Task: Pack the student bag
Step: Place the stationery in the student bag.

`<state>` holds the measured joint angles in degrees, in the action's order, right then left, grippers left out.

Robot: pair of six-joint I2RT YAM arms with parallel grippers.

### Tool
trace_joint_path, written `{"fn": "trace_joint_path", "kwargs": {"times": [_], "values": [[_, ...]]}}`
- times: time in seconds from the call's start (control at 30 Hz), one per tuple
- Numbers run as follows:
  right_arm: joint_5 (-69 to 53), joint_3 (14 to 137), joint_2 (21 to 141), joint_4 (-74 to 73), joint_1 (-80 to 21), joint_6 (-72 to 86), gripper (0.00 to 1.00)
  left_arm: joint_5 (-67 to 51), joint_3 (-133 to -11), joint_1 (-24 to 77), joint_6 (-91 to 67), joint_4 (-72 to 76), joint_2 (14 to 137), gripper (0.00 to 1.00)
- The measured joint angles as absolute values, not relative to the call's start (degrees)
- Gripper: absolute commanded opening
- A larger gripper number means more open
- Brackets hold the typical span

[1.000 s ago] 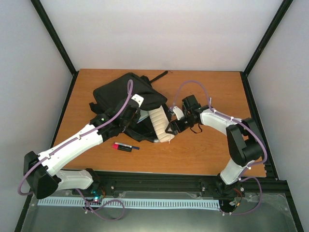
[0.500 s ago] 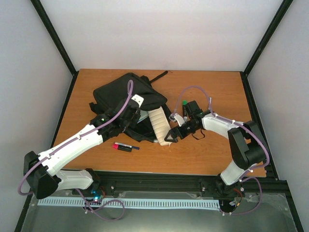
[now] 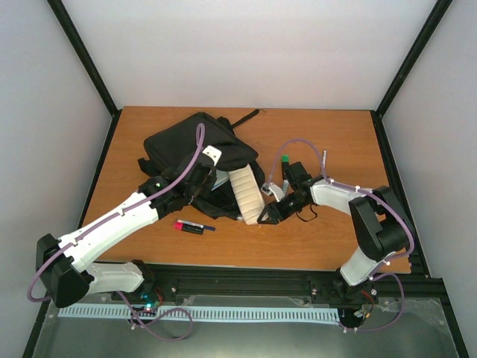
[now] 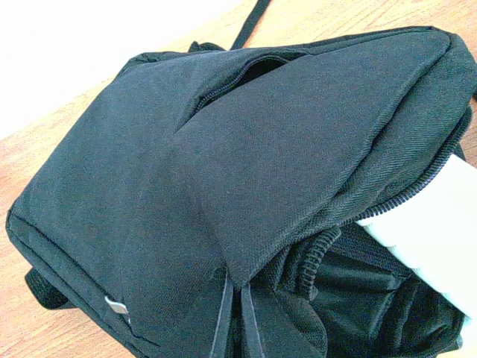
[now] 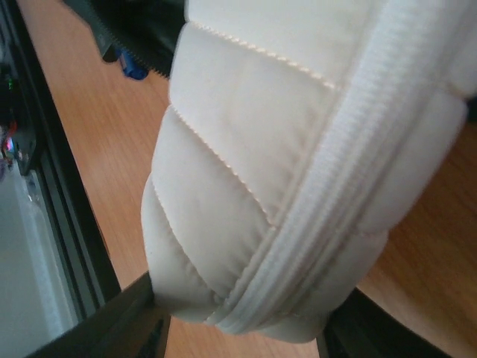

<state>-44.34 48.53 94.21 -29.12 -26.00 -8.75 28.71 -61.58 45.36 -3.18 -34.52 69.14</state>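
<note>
Since the cream pouch (image 3: 244, 192) lies half inside the mouth of the student bag (image 3: 186, 145), which sits left of centre on the table (image 3: 320, 142), its long axis runs from that opening toward the near right, straight to the right claw (image 3: 266, 215). Right claw straddles the pouch's near end, one finger either side; gripping or loose, cannot tell. Left claw (image 3: 203, 177) is nearer the bag, closed, apparently pinching its upper flap up; next push likely follows the axis, away and leftward.
</note>
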Motion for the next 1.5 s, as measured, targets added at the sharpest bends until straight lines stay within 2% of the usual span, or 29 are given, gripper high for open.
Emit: {"fn": "trace_joint_path", "kwargs": {"times": [0.07, 0.13, 0.33, 0.47, 0.8, 0.9, 0.93, 1.3, 1.4, 1.43, 1.47, 1.5], "values": [[-44.23, 48.82, 93.89, -28.69, -26.06, -8.4, 0.19, 28.71, -61.58, 45.36, -3.18, -34.52, 69.14, 0.01], [-44.18, 49.65, 93.45, -28.67, -26.13, -8.51, 0.04, 28.71, -61.58, 45.36, -3.18, -34.52, 69.14, 0.01], [-45.19, 57.43, 94.0, -30.02, -26.28, -8.25, 0.03, 28.67, -61.58, 45.36, -3.18, -34.44, 69.12, 0.01], [-48.93, 63.48, 98.65, -32.56, -27.05, -8.82, 0.03, 28.42, -61.32, 45.36, -3.18, -34.22, 68.47, 0.01], [-56.23, 69.21, 107.94, -34.72, -30.59, -8.8, 0.04, 26.98, -59.09, 45.36, -3.11, -32.91, 64.6, 0.01], [-55.86, 70.83, 108.92, -34.02, -30.85, -8.03, 0.09, 26.98, -59.07, 45.36, -3.09, -32.8, 64.6, 0.01], [-55.07, 71.11, 108.92, -33.1, -30.85, -7.42, 0.16, 26.96, -59.07, 45.36, -3.07, -32.71, 64.6, 0.01], [-51.0, 69.6, 108.4, -23.03, -30.83, -4.27, 0.61, 26.7, -59.07, 45.36, -2.79, -31.7, 64.6, 0.01], [-48.53, 66.83, 105.27, -24.64, -30.85, -7.81, 0.66, 26.55, -59.07, 45.36, -2.74, -31.7, 64.6, 0.01], [-47.97, 66.28, 104.36, -25.19, -30.85, -8.27, 0.87, 26.48, -59.07, 45.36, -2.74, -31.73, 64.6, 0.01], [-46.94, 65.3, 102.72, -25.56, -30.85, -9.43, 0.98, 26.46, -59.07, 45.36, -2.74, -31.73, 64.6, 0.01], [-45.95, 64.31, 100.84, -26.15, -30.85, -10.26, 1.0, 26.41, -59.07, 45.36, -2.74, -31.73, 64.6, 0.01]]}}
